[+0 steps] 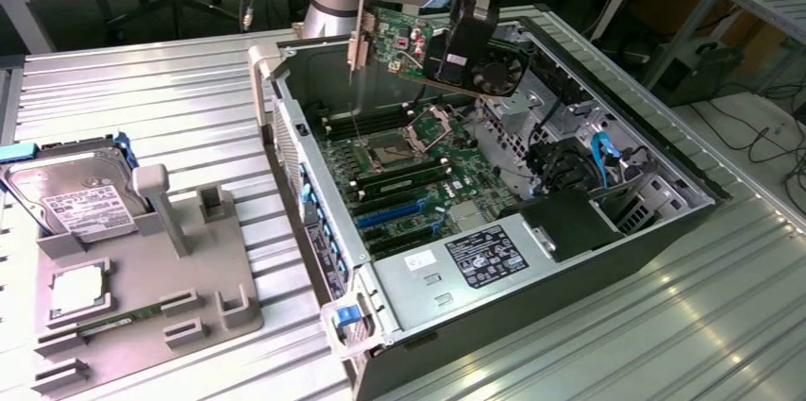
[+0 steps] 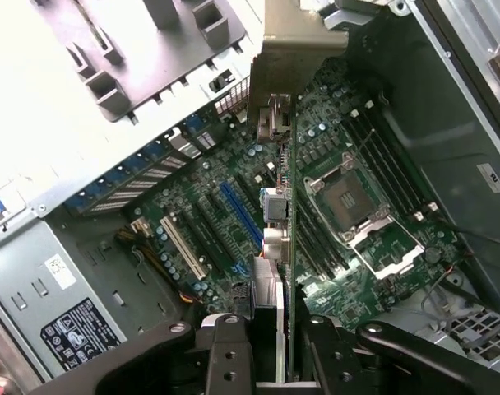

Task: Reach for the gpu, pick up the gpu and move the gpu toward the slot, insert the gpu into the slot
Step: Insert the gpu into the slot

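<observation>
The gpu (image 1: 422, 47) hangs in the air over the far end of the open computer case (image 1: 655, 160), tilted, with its round fan (image 1: 499, 72) toward the exterior view's right and its silver bracket (image 1: 361, 35) toward the left. My gripper (image 1: 471, 31) is shut on its upper edge. From the wrist, the gpu (image 2: 288, 206) appears edge-on between my gripper (image 2: 283, 350) fingers (image 2: 230, 350), above the motherboard. The blue slot (image 2: 240, 216) lies on the board beside the card's line, well below it. That slot (image 1: 391, 215) sits nearer the case's front end in the exterior view.
A grey fixture tray (image 1: 145, 302) on the ribbed metal table holds a hard drive (image 1: 78, 198), a processor (image 1: 78, 292) and a memory stick (image 1: 120, 318). Inside the case are the open processor socket (image 1: 384, 151), the power supply (image 1: 485, 255) and blue cables (image 1: 602, 158).
</observation>
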`<move>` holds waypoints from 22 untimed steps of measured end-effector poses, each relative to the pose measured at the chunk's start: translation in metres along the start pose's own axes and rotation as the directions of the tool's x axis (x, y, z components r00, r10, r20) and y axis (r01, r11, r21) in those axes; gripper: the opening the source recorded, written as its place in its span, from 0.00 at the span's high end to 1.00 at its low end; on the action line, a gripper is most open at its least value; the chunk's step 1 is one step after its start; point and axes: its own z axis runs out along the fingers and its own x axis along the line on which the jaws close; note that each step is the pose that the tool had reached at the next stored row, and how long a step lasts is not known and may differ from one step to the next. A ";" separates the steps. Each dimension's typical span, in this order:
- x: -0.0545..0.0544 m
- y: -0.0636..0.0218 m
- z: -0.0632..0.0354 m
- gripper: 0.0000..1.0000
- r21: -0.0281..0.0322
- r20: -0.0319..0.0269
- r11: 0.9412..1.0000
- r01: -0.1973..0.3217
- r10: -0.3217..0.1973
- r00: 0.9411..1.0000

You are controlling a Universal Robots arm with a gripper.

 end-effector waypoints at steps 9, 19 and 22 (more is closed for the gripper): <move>0.000 0.0000 0.0000 0.72 0.000 -0.005 0.992 0.125 -0.125 0.992; 0.000 0.0000 0.0000 0.72 0.000 -0.010 0.966 0.258 -0.258 0.966; 0.000 0.0000 0.0000 0.72 0.000 -0.012 0.952 0.305 -0.305 0.952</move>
